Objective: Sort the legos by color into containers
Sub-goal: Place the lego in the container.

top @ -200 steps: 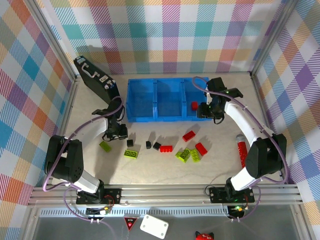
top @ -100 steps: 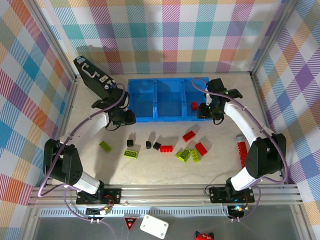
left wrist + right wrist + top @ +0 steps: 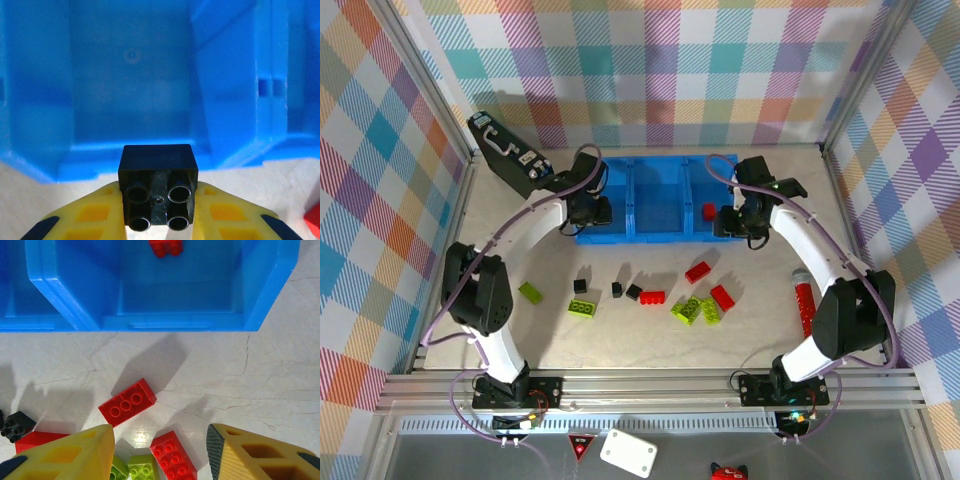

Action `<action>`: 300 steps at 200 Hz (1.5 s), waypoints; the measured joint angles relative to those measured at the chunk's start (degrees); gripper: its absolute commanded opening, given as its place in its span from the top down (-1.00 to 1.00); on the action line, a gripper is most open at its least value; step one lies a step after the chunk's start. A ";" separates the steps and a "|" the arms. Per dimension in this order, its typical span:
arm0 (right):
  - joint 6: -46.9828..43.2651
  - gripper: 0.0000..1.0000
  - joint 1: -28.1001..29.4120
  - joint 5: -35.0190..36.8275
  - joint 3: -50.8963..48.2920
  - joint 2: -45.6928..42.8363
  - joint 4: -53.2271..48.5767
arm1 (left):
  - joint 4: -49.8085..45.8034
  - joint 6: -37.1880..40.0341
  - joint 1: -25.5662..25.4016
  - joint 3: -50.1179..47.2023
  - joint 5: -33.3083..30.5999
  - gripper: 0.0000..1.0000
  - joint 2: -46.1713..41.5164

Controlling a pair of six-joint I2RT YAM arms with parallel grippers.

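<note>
We see a black brick clamped in the left end effector. It sits between the yellow fingers, studs towards the wrist camera. It is held just in front of the near wall of the blue tray, facing one of its compartments. From above, that end effector is at the front of the tray's left compartment.

One red brick lies in the right compartment. The right end effector hangs at that compartment's front edge, jaws partly open and gripping nothing.

The other bricks lie loose on the tabletop in front of the tray:
- three red ones, near the middle and right;
- two lime ones touching side by side, just beside the reds;
- two more lime pieces further left;
- three small black ones between them.

A red tube lies well apart at the right. A black case leans in the far left corner.
</note>
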 measured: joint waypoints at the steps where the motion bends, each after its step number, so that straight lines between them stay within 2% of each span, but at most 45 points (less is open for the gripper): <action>1: 0.00 -0.07 0.00 0.00 0.00 0.00 0.00 | 0.04 0.02 -0.02 0.26 -0.17 0.47 0.39; 82: -0.02 -0.08 0.00 0.31 -0.96 -0.83 -0.33 | -0.87 1.77 -0.35 14.36 -4.66 0.45 17.64; 120: -0.02 -0.09 0.00 0.96 -1.51 -1.75 -0.46 | -0.96 2.80 0.11 16.59 -5.20 0.44 22.97; 201: 0.00 -0.10 0.00 1.11 -1.97 -2.69 -0.55 | -0.83 3.08 2.45 17.22 -4.57 0.39 26.08; 250: 0.02 -0.10 0.00 1.11 -1.97 -2.69 -0.85 | -1.66 3.54 2.51 17.79 -4.09 0.11 26.25; 300: 0.04 -0.10 0.00 0.98 -1.97 -3.26 -1.57 | -2.27 3.74 2.51 17.79 -3.17 0.09 25.90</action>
